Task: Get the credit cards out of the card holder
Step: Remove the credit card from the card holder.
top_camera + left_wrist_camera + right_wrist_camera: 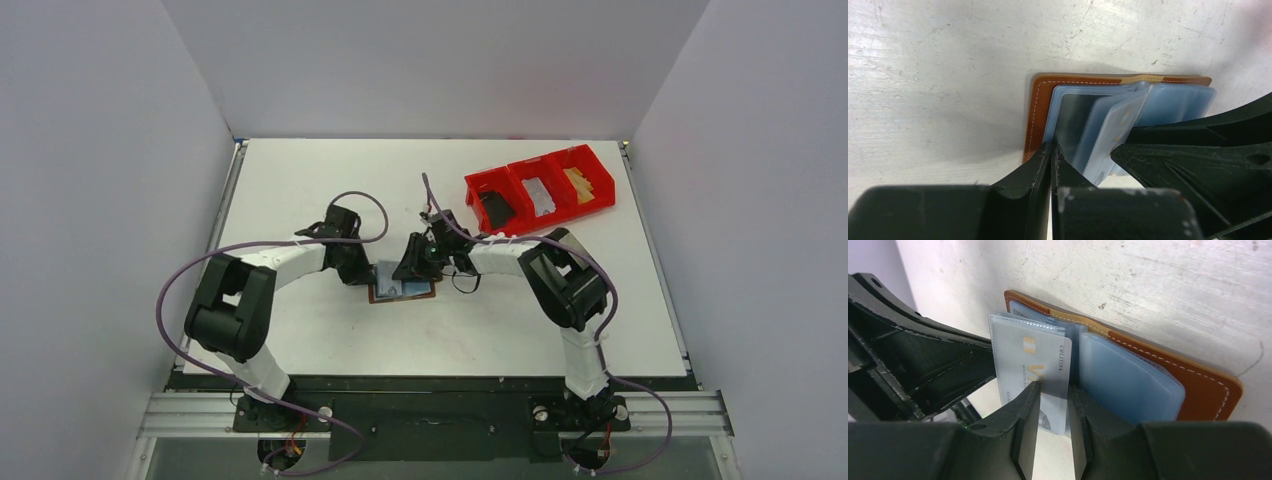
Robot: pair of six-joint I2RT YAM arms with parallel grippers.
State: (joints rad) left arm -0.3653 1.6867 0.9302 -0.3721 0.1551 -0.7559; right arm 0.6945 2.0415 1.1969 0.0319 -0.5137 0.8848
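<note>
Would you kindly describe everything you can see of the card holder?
The card holder is a brown leather bifold with pale stitching along its edge, lying open on the white table. Pale blue translucent sleeves fan up from its inside; one raised sleeve holds a pale credit card with a gold chip. The jaws of the right gripper straddle that sleeve, and the shut left gripper touches the sleeves' edge.
</note>
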